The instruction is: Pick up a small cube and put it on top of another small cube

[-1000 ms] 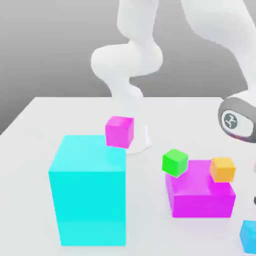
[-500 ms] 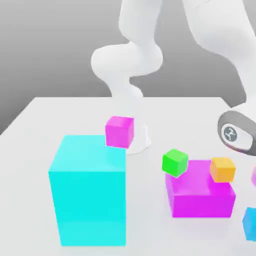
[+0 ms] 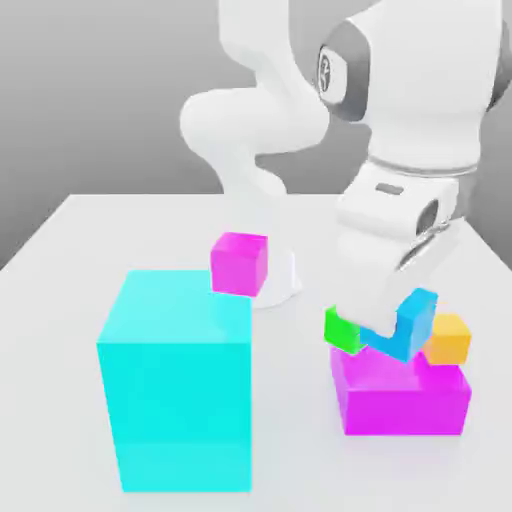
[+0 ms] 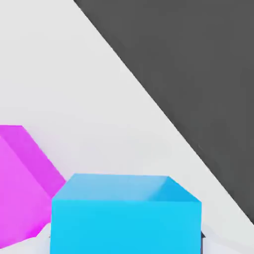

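Note:
My gripper [image 3: 397,327] is shut on the small sky-blue cube [image 3: 412,320] and holds it tilted in the air. The cube hangs just above the large magenta block [image 3: 405,400], between the small green cube [image 3: 341,330] and the small orange cube [image 3: 448,340]. Both of those rest on the magenta block's top. In the hand view the sky-blue cube [image 4: 126,213] sits close in front of the camera, with the magenta block [image 4: 20,183] beside it.
A tall cyan block [image 3: 175,390] stands at the exterior view's left. A small magenta cube [image 3: 240,262] sits by its far top corner. The arm's white base [image 3: 278,280] rises behind. Beyond the table's edge lies dark floor [image 4: 198,59].
The gripper shut on the sky-blue cube at the table's near right, lifted it, and swung leftward with it to above the magenta block. The other cubes have not moved.

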You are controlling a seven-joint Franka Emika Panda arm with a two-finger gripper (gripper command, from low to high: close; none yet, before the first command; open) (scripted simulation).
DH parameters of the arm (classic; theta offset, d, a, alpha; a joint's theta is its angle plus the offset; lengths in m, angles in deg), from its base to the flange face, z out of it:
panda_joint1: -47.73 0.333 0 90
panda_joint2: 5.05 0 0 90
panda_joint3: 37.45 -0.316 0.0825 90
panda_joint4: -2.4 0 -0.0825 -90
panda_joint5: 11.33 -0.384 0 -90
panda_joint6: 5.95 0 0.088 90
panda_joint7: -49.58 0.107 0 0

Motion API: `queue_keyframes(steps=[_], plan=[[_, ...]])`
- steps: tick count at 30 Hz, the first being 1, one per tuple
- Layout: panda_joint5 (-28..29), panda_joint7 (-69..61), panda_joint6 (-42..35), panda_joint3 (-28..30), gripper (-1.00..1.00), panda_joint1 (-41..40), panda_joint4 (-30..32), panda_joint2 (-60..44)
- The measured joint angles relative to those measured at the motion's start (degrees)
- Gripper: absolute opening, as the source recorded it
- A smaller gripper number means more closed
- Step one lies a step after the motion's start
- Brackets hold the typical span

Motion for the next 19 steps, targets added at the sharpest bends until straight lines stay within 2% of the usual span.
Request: queue_keyframes(steps=[12, 16, 17, 19], plan=[[2.8, 13.0, -15.6, 3.5, -1.00, -11.3, 8.4, 24.2], [3.0, 13.7, -8.6, 3.7, -1.00, -12.4, 14.7, 23.3], [3.0, 13.7, -7.2, 3.6, 1.00, -12.5, 15.7, 23.0], [3.0, 13.7, -7.2, 3.6, 1.00, -12.5, 15.7, 23.0]])
